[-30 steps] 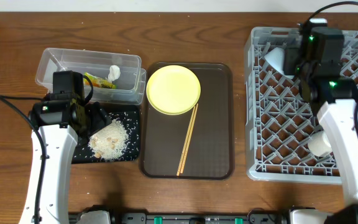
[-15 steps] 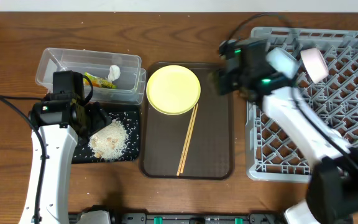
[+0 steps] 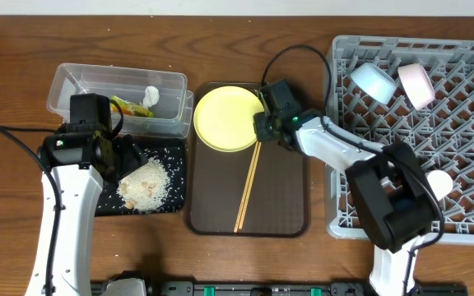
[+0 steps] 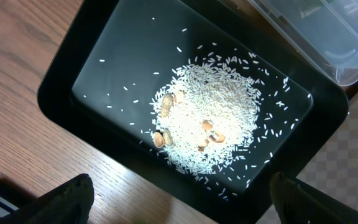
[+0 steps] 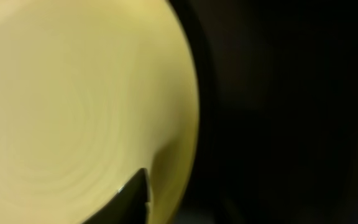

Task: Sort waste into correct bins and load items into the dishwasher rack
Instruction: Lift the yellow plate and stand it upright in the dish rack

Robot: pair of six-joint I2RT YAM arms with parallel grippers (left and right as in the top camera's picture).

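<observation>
The yellow plate (image 3: 225, 119) lies on the brown serving tray (image 3: 286, 189), with two wooden chopsticks (image 3: 248, 185) beside it. My right gripper (image 3: 262, 123) is at the plate's right rim. In the right wrist view one finger lies over the plate (image 5: 73, 93) and the rim sits between the jaws (image 5: 179, 205). My left gripper (image 3: 122, 156) hovers open and empty (image 4: 182, 202) over the black tray (image 3: 175, 152) holding rice scraps (image 3: 145, 185), also shown in the left wrist view (image 4: 210, 118). The clear tub (image 3: 97, 86) holds the wrapper (image 3: 130, 107) and the tissue (image 3: 151, 96).
The grey rack (image 3: 467, 164) at the right holds a light-blue bowl (image 3: 371, 80), a pale pinkish cup (image 3: 416, 85) and a white bowl (image 3: 439, 182). The right arm stretches from the rack's front across to the brown tray. The tub's corner (image 4: 328, 37) overlaps the black tray (image 4: 104, 68).
The right arm swung left from the rack's back to the plate's right rim, leaving the pale cup in the rack. The left arm has not moved.
</observation>
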